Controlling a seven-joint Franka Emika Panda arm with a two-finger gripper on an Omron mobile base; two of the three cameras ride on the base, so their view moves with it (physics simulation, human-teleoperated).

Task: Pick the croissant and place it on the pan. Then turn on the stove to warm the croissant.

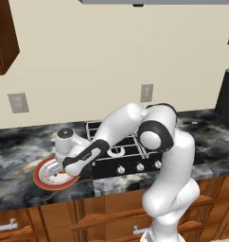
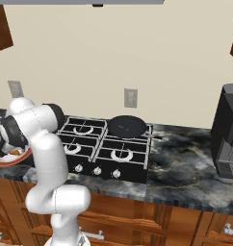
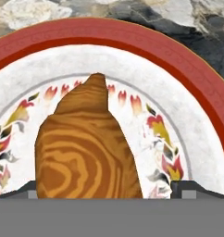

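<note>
The croissant (image 3: 86, 152), golden-brown, lies on a red-rimmed white patterned plate (image 3: 188, 83) and looms large in the hand view. My gripper (image 3: 104, 192) is open low over the plate, with a dark fingertip (image 3: 21, 193) on each side of the croissant. The right tip stands a little clear of the pastry. In the left base view my hand (image 1: 71, 163) hangs over the plate (image 1: 40, 179) on the counter left of the stove (image 1: 130, 158). The dark round pan (image 2: 128, 126) sits on the back right burner of the stove (image 2: 89, 144). Silver knobs (image 2: 97, 170) line the stove's front.
A tall black appliance (image 2: 229, 129) stands on the marble counter at the far right. Wall outlets (image 2: 131, 97) sit above the counter's back edge. Wooden cabinets hang at the upper corners, and drawers run below the counter. My arm's elbow (image 1: 156, 134) rises over the stove's front.
</note>
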